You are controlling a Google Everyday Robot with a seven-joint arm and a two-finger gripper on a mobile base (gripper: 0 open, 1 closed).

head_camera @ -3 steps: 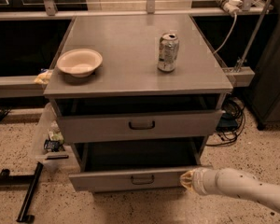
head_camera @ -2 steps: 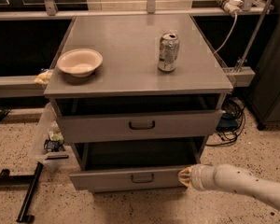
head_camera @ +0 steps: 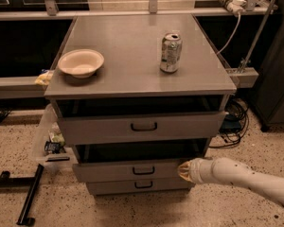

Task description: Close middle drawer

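Note:
The grey cabinet point(head_camera: 142, 56) has three drawers. The middle drawer point(head_camera: 113, 171) has a wide low front and a small dark loop handle point(head_camera: 143, 170). It stands out a little from the cabinet, with a dark gap above it. My gripper point(head_camera: 183, 170) is at the end of the white arm point(head_camera: 241, 176), which reaches in from the lower right. Its tip is against the right end of the middle drawer's front. The taller top drawer point(head_camera: 99, 128) also stands out a little. The narrower lowest drawer point(head_camera: 109, 187) shows below.
A cream bowl point(head_camera: 80, 63) and a drink can point(head_camera: 171, 52) stand on the cabinet top. A clear bin with packets point(head_camera: 49, 138) sits on the floor at the left, beside a black bar point(head_camera: 29, 197). Cables point(head_camera: 232, 122) lie at the right.
The middle drawer has slid further into the cabinet, so the lowest drawer's front now shows. My gripper has moved in and to the left with the drawer front.

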